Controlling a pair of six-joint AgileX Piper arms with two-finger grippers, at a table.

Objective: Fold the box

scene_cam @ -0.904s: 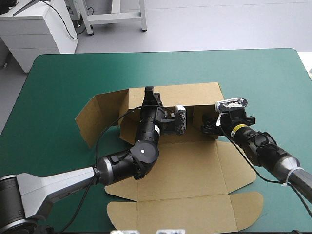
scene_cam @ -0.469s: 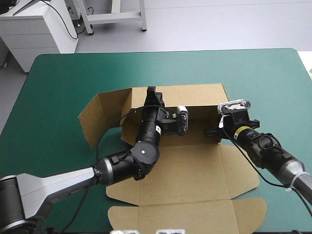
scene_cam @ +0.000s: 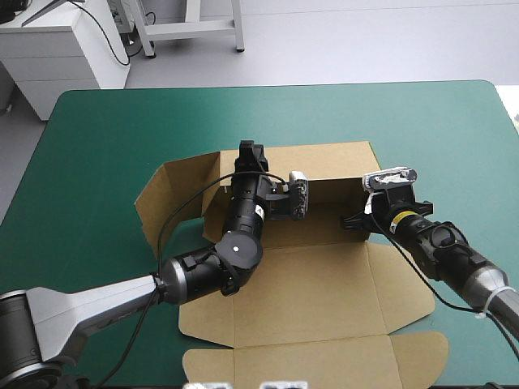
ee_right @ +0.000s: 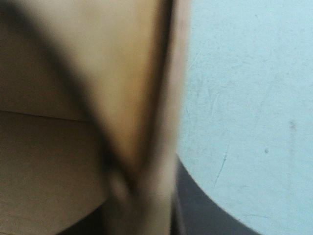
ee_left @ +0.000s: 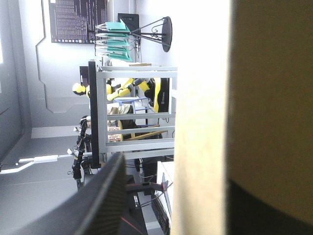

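The brown box [scene_cam: 316, 279] lies as a cut sheet in the middle of the teal-green table, its long back wall [scene_cam: 324, 162] raised and its lid panel [scene_cam: 316, 365] flat toward the near edge. My left gripper [scene_cam: 250, 154] reaches over the top edge of the back wall near its left end. In the left wrist view my left gripper [ee_left: 178, 171] stands open, with the board's edge [ee_left: 200, 122] upright between the black fingers [ee_left: 102, 200]. My right gripper [scene_cam: 354, 217] is at the wall's right end. In its own view my right gripper [ee_right: 146, 166] is shut on a thin board flap [ee_right: 132, 88].
A side flap [scene_cam: 174, 194] of the box stands half raised at the left end of the back wall. Bare teal-green cover [scene_cam: 422, 138] lies beyond and to both sides of the sheet. The table's far edge [scene_cam: 268, 87] is well behind the box.
My right gripper was open, then closed on the flap at the wall's right end. My left gripper has just opened at the back wall's top. The wall stands straighter and the sheet has slid slightly nearer.
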